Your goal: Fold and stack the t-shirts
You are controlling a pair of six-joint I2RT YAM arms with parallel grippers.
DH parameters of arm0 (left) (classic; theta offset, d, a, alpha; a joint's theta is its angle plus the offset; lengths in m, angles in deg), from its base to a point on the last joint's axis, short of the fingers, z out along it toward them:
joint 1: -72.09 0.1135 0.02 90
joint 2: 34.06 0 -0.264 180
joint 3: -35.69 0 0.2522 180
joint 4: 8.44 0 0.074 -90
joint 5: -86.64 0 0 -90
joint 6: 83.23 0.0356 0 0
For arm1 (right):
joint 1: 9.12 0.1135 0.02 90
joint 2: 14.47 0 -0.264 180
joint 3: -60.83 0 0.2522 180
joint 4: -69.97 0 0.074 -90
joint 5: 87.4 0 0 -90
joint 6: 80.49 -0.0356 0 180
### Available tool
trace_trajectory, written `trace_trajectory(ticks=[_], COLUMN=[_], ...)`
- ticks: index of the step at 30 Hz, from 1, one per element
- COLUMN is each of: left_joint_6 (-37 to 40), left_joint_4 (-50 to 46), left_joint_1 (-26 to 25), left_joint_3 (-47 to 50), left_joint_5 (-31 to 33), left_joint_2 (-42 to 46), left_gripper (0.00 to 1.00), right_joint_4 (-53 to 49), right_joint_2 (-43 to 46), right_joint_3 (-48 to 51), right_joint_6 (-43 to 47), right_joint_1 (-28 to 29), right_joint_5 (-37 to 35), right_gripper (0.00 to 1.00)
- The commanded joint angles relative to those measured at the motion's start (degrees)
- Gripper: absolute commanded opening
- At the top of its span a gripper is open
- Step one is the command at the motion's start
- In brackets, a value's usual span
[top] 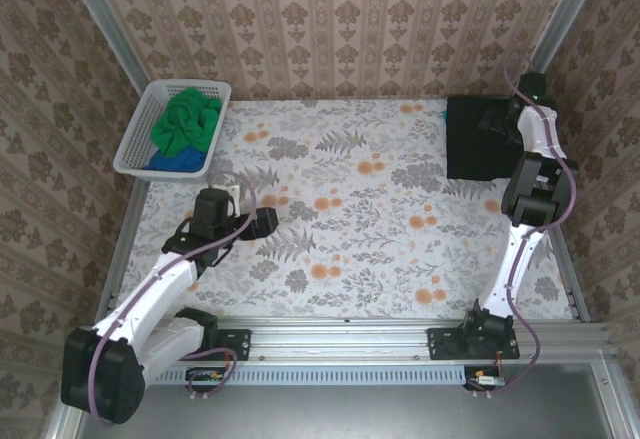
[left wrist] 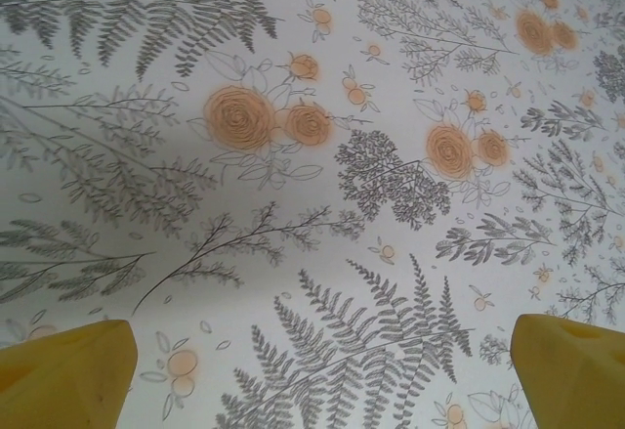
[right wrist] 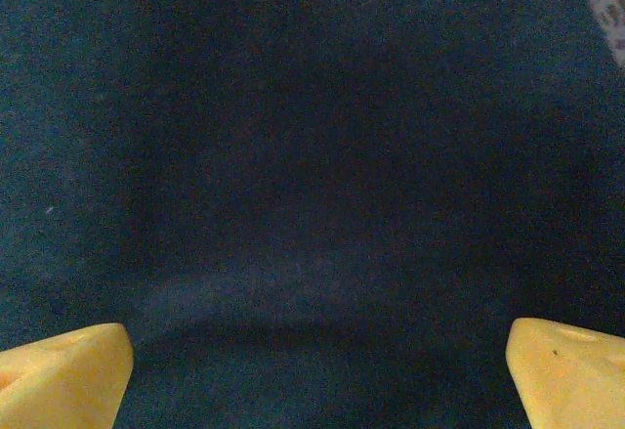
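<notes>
A folded black t-shirt (top: 475, 139) lies at the table's far right; a sliver of teal (top: 442, 114) peeks out at its top left edge. My right gripper (top: 497, 122) hovers over it, open, and dark cloth (right wrist: 312, 155) spreads under its yellow fingertips (right wrist: 63, 375). A bright green t-shirt (top: 188, 121) is bunched on top of a blue t-shirt (top: 178, 162) in the white lattice basket (top: 140, 129) at the far left. My left gripper (top: 268, 223) is open above bare floral tablecloth (left wrist: 312, 204), its yellow fingertips (left wrist: 68, 375) spread wide with nothing between them.
The floral cloth (top: 350, 229) covers the table between the basket and the black stack. A metal rail (top: 350, 334) runs along the near edge by both arm bases. Patterned walls close in the back and both sides.
</notes>
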Motion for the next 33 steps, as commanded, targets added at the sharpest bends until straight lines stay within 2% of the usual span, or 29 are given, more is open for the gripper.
trace_trajectory(ticks=[1,6,8,12,14,18,22,24,26,28,31,33], left_joint_6=[-0.55,0.26,0.37,0.48,0.89,6.53,14.78,22.64,25.72,24.44,21.95,21.31], left_joint_4=[-3.63,-6.58,-6.66,-5.46,-2.62,7.35,15.25,19.1,24.98,30.91,41.89,42.74], left_joint_1=[0.52,0.61,0.69,1.09,1.14,1.49,2.81,3.1,3.48,5.09,9.68,11.62], left_joint_3=[0.68,-0.92,-1.52,-2.64,-1.58,2.73,5.43,6.87,9.07,11.95,16.49,14.72], left_joint_5=[3.7,8.14,11.32,18.96,23.15,28.84,34.22,33.77,35.97,37.61,31.07,29.11], left_joint_2=[3.22,5.82,5.67,5.23,7.13,11.77,8.47,4.41,0.85,-1.66,-4.93,-8.72], left_gripper=[1.0,1.0,1.0,1.0,1.0,1.0,1.0,1.0,1.0,1.0,1.0,1.0], right_joint_4=[3.31,12.78,17.15,19.25,21.87,30.75,35.7,39.8,42.94,47.96,60.96,65.69], right_joint_2=[9.05,16.69,17.83,16.81,18.14,23.92,31.25,36.76,42.49,48.6,57.31,62.37], right_joint_3=[5.12,14.66,17.52,18.92,21.33,31.06,39.76,46.51,53.22,61.71,77.27,85.12], right_joint_6=[-0.92,-3.71,-1.61,5.92,6.22,4.6,2.83,3.08,3.07,2.85,1.74,2.81], right_joint_1=[0.56,1.79,4.57,13.0,16.21,20.28,24.29,26.75,28.66,30.26,30.88,31.03], right_joint_5=[1.41,4.96,6.51,-1.02,-3.47,-2.17,-3.67,-5.65,-6.4,-6.86,-5.97,-6.03], right_gripper=[1.0,1.0,1.0,1.0,1.0,1.0,1.0,1.0,1.0,1.0,1.0,1.0])
